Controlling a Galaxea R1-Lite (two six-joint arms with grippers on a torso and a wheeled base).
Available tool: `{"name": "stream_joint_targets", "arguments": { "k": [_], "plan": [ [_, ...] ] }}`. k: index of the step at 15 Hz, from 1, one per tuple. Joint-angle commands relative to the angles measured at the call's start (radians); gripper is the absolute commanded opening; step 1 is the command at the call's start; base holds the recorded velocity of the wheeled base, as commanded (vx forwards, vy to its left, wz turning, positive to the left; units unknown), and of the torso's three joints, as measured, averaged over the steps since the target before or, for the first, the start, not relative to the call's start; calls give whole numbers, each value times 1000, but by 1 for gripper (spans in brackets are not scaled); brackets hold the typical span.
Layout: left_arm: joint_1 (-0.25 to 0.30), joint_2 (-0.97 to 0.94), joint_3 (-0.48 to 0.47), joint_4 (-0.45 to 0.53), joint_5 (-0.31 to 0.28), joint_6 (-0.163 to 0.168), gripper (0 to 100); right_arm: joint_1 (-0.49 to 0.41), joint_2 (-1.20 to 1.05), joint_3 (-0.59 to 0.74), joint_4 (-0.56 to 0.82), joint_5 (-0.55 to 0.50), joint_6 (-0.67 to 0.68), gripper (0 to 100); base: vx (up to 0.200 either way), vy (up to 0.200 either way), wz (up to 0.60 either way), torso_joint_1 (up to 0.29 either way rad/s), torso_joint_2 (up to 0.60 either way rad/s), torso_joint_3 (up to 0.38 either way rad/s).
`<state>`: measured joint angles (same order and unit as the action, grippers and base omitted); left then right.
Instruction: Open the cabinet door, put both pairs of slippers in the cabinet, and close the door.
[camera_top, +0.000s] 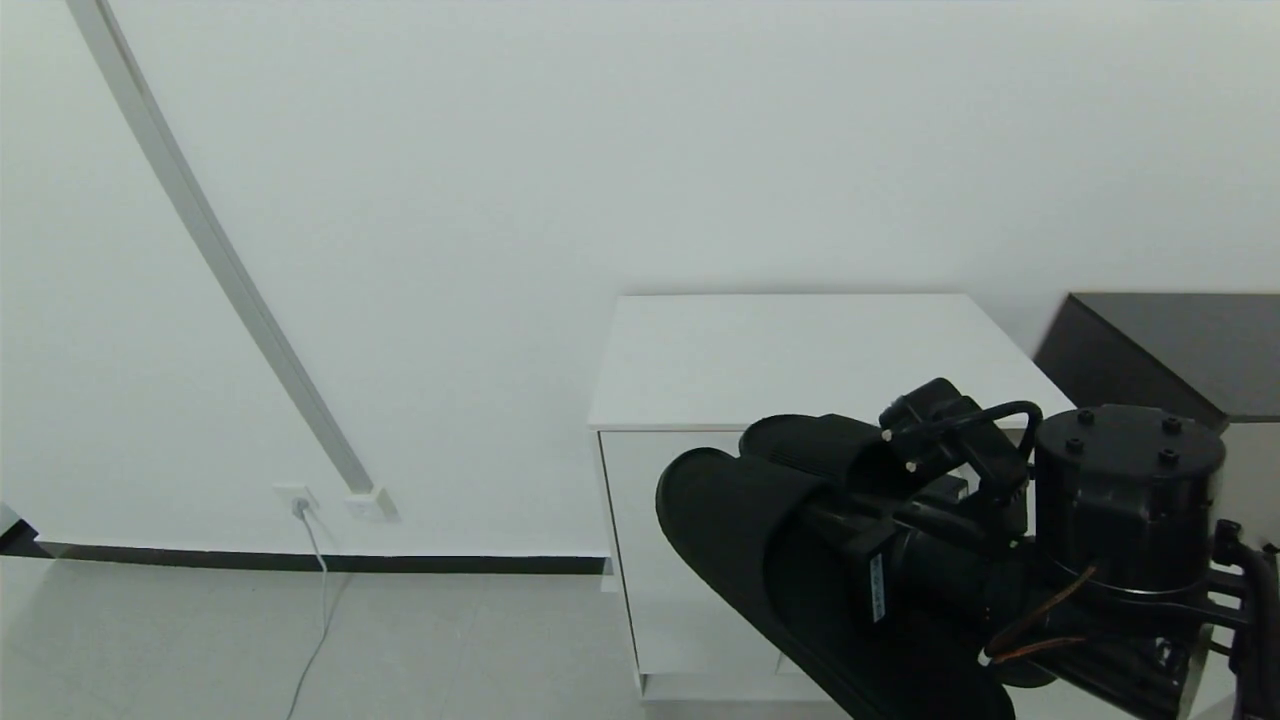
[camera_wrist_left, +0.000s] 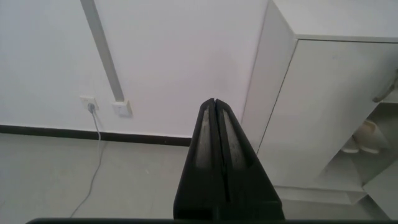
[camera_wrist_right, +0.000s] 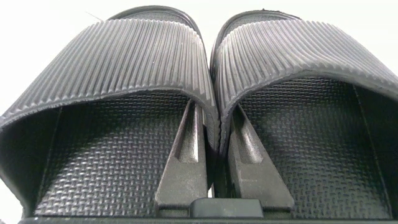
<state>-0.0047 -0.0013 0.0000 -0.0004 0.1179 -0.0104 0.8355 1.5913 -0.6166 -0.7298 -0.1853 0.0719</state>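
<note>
While the right claw (camera_wrist_right: 217, 158) grips the pair of black slippers (camera_top: 740, 520) by their touching inner edges, its two fingers (camera_wrist_right: 183, 162) are drawn close together, one tucked under each ribbed strap. The pair is held up off the floor (camera_top: 200, 640), toes pointing left and away, just in front of the white cabinet (camera_top: 800, 360), which stands against the far wall. Seen from the left wrist, the cabinet's left door (camera_wrist_left: 323, 112) appears shut, its handle (camera_wrist_left: 382, 93) at the right edge, and a pale pair of slippers (camera_wrist_left: 364, 138) lies on a shelf in the opening to the right of that door. The left claw (camera_wrist_left: 214, 109) is closed, with its fingers pressed flat together and nothing between them, and points toward the cabinet's left side. Far to the left, a wall socket (camera_top: 295, 497) has a cable (camera_top: 318, 600) trailing down to the floor.
</note>
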Motion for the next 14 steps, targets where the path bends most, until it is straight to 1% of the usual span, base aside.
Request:
{"name": "stream_joint_targets", "arguments": {
  "k": [1,12,14],
  "plan": [
    [-1,1,0,0,0,0,0,2,4,0,0,1,0,0,0,-200,0,2,2,-2],
    [-1,1,0,0,0,0,0,-1,12,6,-2,0,2,0,0,-200,0,4,1,3],
    [-1,1,0,0,0,1,0,-4,12,9,-2,1,2,0,0,0,0,0,0,0]
  ]
}}
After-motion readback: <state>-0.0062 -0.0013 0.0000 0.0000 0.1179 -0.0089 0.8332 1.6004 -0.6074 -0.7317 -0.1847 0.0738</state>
